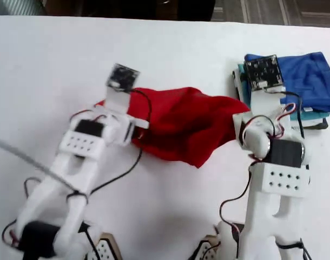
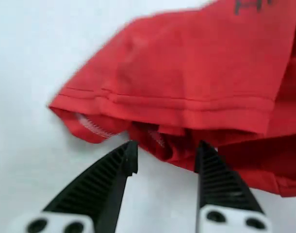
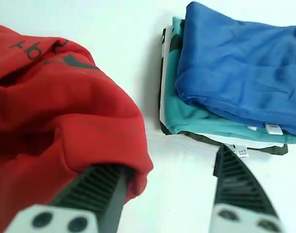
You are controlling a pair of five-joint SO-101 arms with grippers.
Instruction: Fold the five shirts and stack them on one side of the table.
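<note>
Left end effector (image 2: 165, 158) stands with its fingers apart just at the red shirt (image 2: 187, 82), the doubled, stitched hem right ahead of the tips. Right end effector (image 3: 170, 167) is spread too, one finger seemingly against a rolled fold of the shirt, though contact is hard to judge.

The shirt lies bunched on the table (image 1: 57, 59) between the arms, just beside the stack (image 1: 314, 115) of folded shirts with the blue shirt (image 1: 311, 73) on top. It looks light and limp and will likely sag, so the hem or a seam corner should be the firmest hold.

The left wrist view gives the hem's layers. The right wrist view separates blue, teal, white and dark layers in the stack. The high view gives the shirt's whole spread.
</note>
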